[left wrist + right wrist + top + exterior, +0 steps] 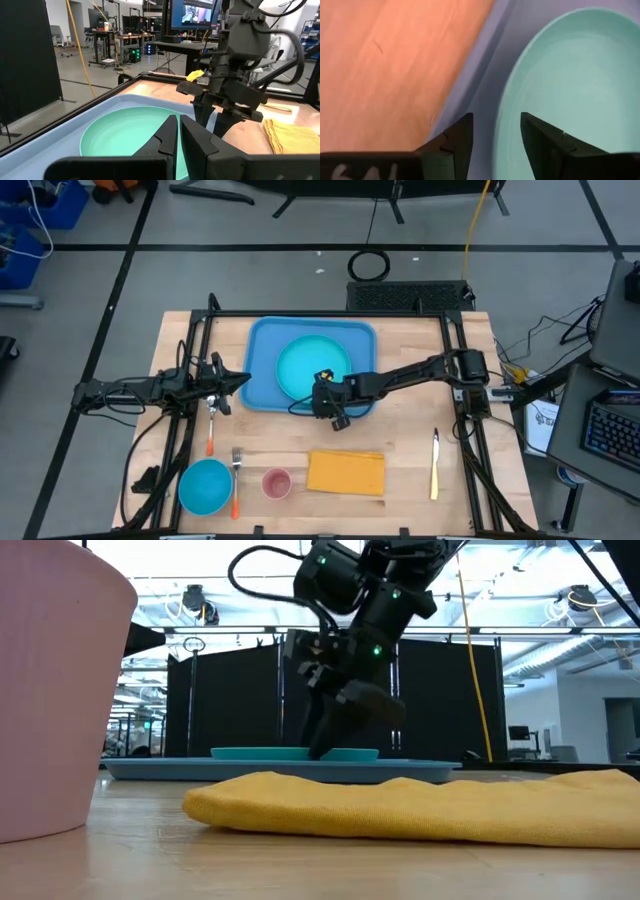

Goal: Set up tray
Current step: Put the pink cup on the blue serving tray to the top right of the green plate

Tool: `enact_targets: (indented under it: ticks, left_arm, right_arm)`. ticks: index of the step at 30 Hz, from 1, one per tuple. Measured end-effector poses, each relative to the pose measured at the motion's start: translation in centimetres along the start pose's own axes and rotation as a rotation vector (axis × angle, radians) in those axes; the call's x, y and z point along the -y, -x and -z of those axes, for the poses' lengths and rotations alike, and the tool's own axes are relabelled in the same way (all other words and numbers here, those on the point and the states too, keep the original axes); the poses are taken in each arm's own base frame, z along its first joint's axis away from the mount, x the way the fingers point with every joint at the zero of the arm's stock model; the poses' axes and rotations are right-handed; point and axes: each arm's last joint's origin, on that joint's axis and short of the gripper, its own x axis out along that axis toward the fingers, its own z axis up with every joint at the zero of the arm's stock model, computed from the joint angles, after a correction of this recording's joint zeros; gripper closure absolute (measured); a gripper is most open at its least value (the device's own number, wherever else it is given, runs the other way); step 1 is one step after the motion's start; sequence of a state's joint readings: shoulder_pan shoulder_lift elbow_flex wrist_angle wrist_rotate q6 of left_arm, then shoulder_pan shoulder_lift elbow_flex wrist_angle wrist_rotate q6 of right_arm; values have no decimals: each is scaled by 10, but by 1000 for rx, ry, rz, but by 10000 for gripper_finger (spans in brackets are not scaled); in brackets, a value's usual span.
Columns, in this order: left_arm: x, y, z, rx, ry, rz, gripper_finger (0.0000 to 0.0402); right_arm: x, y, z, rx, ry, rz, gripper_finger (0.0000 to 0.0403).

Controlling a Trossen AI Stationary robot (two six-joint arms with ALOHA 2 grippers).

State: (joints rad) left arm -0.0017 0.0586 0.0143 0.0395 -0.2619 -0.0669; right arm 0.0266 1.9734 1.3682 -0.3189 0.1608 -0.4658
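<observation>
Plastic, smooth and light blue, the tray (262, 352) is a rounded rectangle with a raised rim, lying flat at the back middle of the wooden table (400, 450), its long axis running left to right. Inside sits a round teal plate (305, 367), glossy with faint rings. The right gripper (495, 135) hangs over the plate's near rim, fingers parted, holding nothing. The left gripper (243, 379) waits at the tray's left edge, fingers nearly together. A soft yellow napkin (346, 472) lies nearer the front.
</observation>
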Motion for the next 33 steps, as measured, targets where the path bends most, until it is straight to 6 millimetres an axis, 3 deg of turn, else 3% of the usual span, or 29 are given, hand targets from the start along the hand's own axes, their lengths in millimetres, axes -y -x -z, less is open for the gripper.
enact_targets:
  ticks: [14, 27, 33]
  left_arm:
    - [0, 0, 0, -1, 1, 2, 376]
    - [0, 0, 0, -1, 2, 2, 376]
    - [0, 0, 0, 0, -1, -1, 376]
  right_arm:
    - [-5, 46, -27, 206, -73, -10, 246]
    - [-62, 64, -58, 374, 78, -102, 254]
    - [-77, 76, -71, 431, 119, -111, 248]
